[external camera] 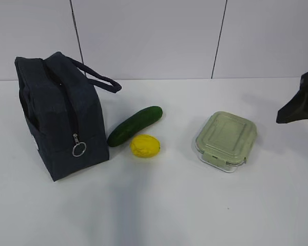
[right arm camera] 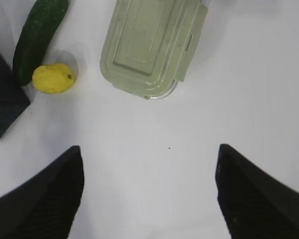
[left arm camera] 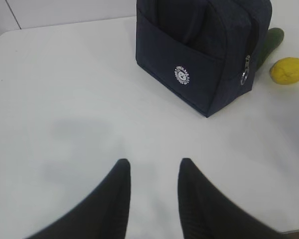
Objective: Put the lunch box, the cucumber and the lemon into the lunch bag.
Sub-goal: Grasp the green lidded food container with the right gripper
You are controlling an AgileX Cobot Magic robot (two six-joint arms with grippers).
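Note:
The navy lunch bag (external camera: 61,120) stands at the left with its zipper open and silver ring pull hanging. The cucumber (external camera: 135,125) lies right of it, and the lemon (external camera: 145,145) sits just in front of the cucumber. The lunch box (external camera: 226,140) with sage-green lid rests further right. My right gripper (right arm camera: 149,154) is open and empty, above the table short of the lunch box (right arm camera: 152,45); part of it shows at the exterior view's right edge (external camera: 301,105). My left gripper (left arm camera: 153,167) is part open and empty, well short of the bag (left arm camera: 202,47). It is out of the exterior view.
The white table (external camera: 159,205) meets a white panelled wall (external camera: 154,36) behind. In the left wrist view the lemon (left arm camera: 288,70) and a cucumber end (left arm camera: 271,42) show right of the bag. In the right wrist view the cucumber (right arm camera: 39,36), lemon (right arm camera: 53,78) and a bag corner (right arm camera: 2,107) lie left.

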